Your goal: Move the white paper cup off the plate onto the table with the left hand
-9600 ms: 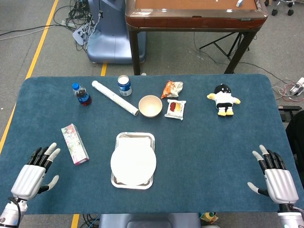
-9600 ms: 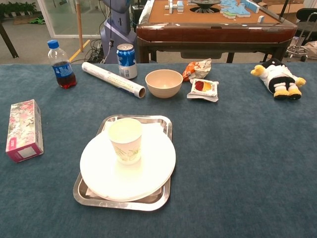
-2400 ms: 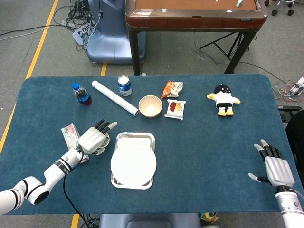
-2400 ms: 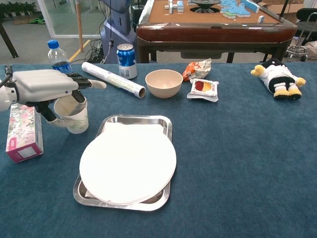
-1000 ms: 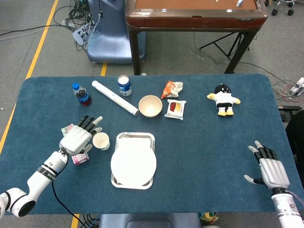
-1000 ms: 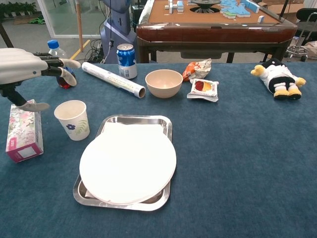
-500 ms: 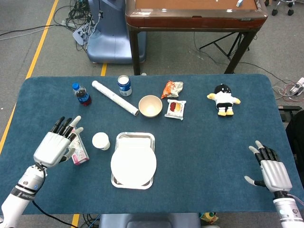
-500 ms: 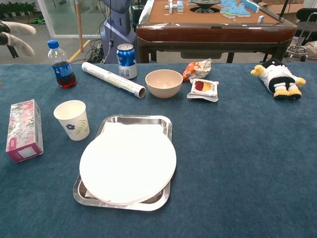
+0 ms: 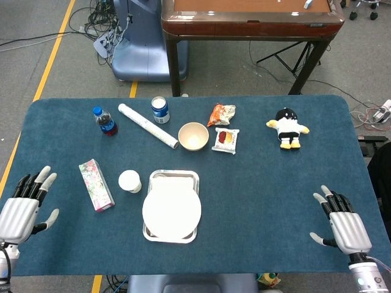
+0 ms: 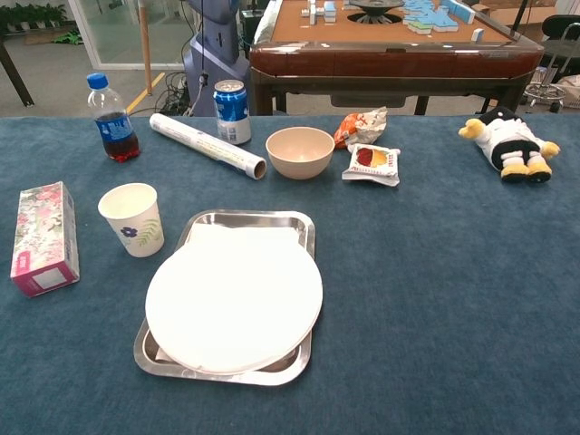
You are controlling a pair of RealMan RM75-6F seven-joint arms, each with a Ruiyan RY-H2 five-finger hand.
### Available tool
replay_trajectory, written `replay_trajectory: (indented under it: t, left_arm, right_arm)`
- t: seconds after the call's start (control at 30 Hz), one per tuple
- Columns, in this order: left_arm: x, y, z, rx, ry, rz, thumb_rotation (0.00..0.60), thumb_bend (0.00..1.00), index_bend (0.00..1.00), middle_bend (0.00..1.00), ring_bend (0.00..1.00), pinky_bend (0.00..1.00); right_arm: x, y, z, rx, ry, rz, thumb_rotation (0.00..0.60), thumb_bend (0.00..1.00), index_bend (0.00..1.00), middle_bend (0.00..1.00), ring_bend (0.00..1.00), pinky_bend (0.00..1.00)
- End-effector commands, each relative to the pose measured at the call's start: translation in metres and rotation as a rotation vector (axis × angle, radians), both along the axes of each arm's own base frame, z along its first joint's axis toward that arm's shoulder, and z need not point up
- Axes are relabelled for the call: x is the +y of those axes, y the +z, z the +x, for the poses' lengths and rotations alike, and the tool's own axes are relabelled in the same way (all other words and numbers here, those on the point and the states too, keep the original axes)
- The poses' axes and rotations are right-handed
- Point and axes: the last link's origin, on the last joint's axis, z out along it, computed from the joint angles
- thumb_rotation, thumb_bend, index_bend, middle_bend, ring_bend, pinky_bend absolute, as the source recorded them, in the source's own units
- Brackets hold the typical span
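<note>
The white paper cup (image 9: 129, 180) (image 10: 133, 218) stands upright on the blue table cloth, just left of the white plate (image 9: 171, 209) (image 10: 234, 299), which lies bare on a metal tray (image 9: 174, 177) (image 10: 249, 219). My left hand (image 9: 21, 212) hovers at the table's front left corner, fingers spread and empty, far from the cup. Over at the front right corner my right hand (image 9: 341, 226) is spread and empty too. Neither hand shows in the chest view.
A floral tissue box (image 9: 96, 184) (image 10: 42, 237) lies left of the cup. Along the back are a cola bottle (image 9: 105, 121), a foil roll (image 9: 148, 126), a blue can (image 9: 160, 110), a beige bowl (image 9: 193, 136), snack packets (image 9: 225, 140) and a penguin toy (image 9: 288, 127).
My left hand has let go of the cup beside the tray and drawn back left and toward the front corner, out of the chest view. The cup stays standing on the table.
</note>
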Motion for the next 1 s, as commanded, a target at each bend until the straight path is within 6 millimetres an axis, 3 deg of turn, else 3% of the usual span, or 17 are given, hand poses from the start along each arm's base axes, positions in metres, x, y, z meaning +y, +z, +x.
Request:
replay_trajectory:
  t: [0.03,0.23,1.0]
  left_arm:
    - [-0.009,-0.002,-0.012,-0.011,0.026,0.001,0.6,0.32,0.0,0.0,0.0,0.0]
    - [-0.02,-0.007,-0.036,-0.069,0.104,0.039,0.6,0.32,0.0,0.0,0.0,0.0]
    - [-0.014,-0.014,-0.027,-0.035,0.048,0.024,0.6,0.32,0.0,0.0,0.0,0.0]
  right_arm:
    - [0.003,-0.002,0.001,0.004,0.007,0.004,0.6,0.22,0.0,0.0,0.0,0.0]
    - [0.008,-0.003,0.001,0.012,0.017,0.006,0.6,0.22,0.0,0.0,0.0,0.0]
    - [0.018,0.01,0.003,0.019,0.035,-0.067,0.6,0.22,0.0,0.0,0.0,0.0]
